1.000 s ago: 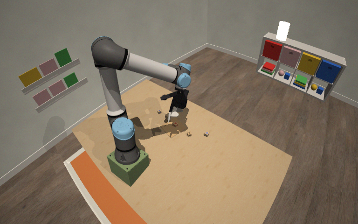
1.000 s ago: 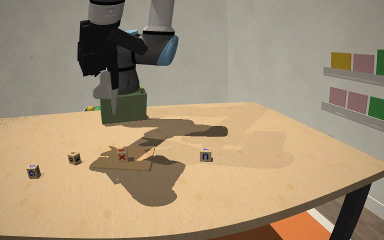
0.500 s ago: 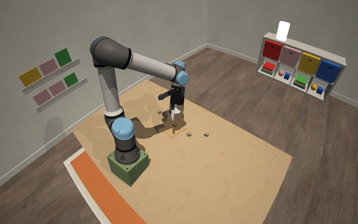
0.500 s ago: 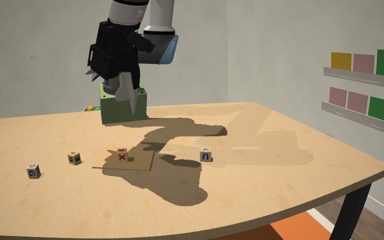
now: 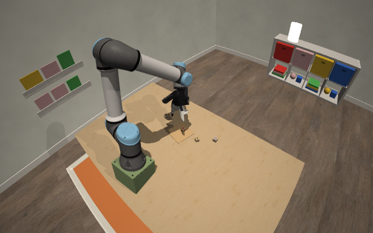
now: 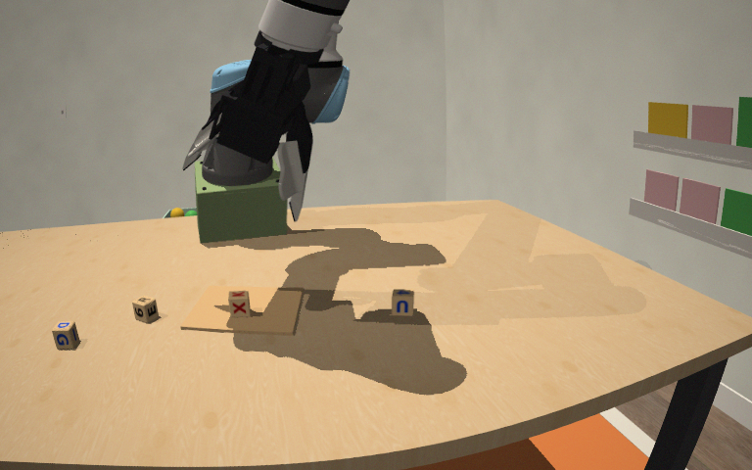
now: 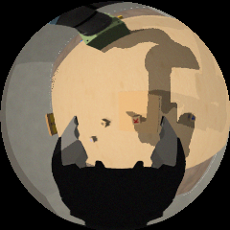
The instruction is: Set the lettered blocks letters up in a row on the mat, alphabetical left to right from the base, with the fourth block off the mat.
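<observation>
Four small wooden blocks lie on the table (image 6: 388,409) (image 5: 220,178). A block with a red X (image 6: 239,303) (image 5: 183,131) (image 7: 136,121) stands on the thin tan mat (image 6: 208,316) (image 5: 178,138) (image 7: 129,102). A block with a blue U (image 6: 401,303) (image 7: 193,117) stands off the mat on one side. On the other side, off the mat, are a block with black marks (image 6: 145,308) (image 5: 196,139) (image 7: 105,123) and a block with a blue G (image 6: 66,335) (image 5: 215,140) (image 7: 93,139). My gripper (image 6: 239,191) (image 5: 178,116) (image 7: 119,116) is open and empty. It hangs tilted, high above the mat's area.
The robot's green base (image 5: 133,171) (image 6: 241,211) stands on the table behind the mat. The arm's shadow falls across part of the mat and around the U block. Wall shelves (image 6: 692,149) and a cubby shelf (image 5: 313,65) stand well away from the table.
</observation>
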